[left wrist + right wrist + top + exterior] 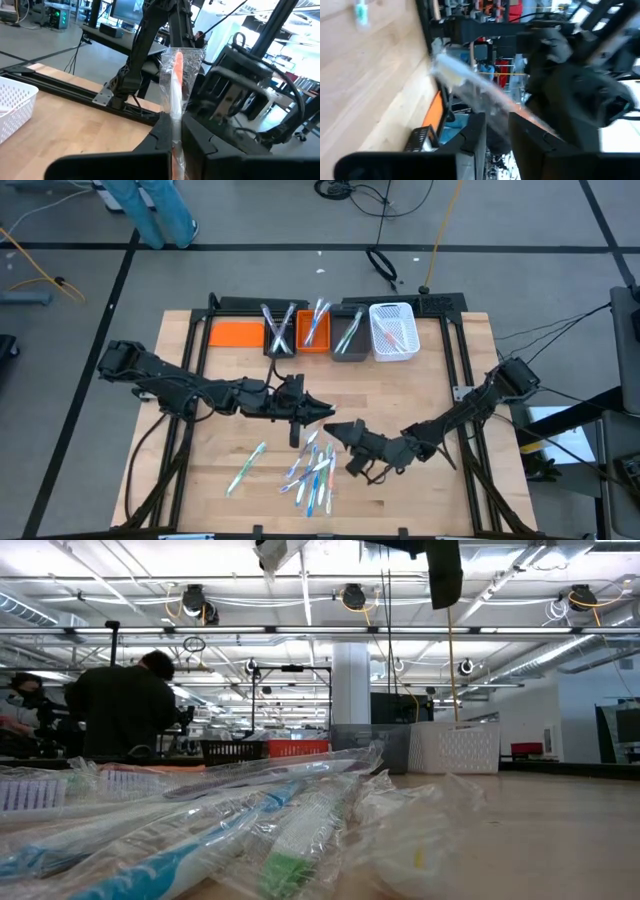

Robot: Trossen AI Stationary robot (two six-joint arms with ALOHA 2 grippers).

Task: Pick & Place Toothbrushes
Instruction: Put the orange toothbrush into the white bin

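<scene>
Holding, in my left pincer (172, 135): one orange-handled toothbrush in a crinkled clear wrapper (176, 82), fingers clamped on it, above the middle of the pale wooden worktop (420, 395). Right pincer (495, 132): just beside the left one, part open around the same wrapped toothbrush, as far as its own view shows. Loose stock: heap of blue, green and white wrapped toothbrushes (312, 470) at the near edge. Stored: more upright in the black and orange bins (300, 328); white mesh basket (393, 332) alongside.

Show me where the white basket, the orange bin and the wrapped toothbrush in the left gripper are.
white basket (394, 352): high view, front rim.
orange bin (311, 346): high view, front rim.
wrapped toothbrush (178, 75): left wrist view, orange shaft inside wrapper.
</scene>
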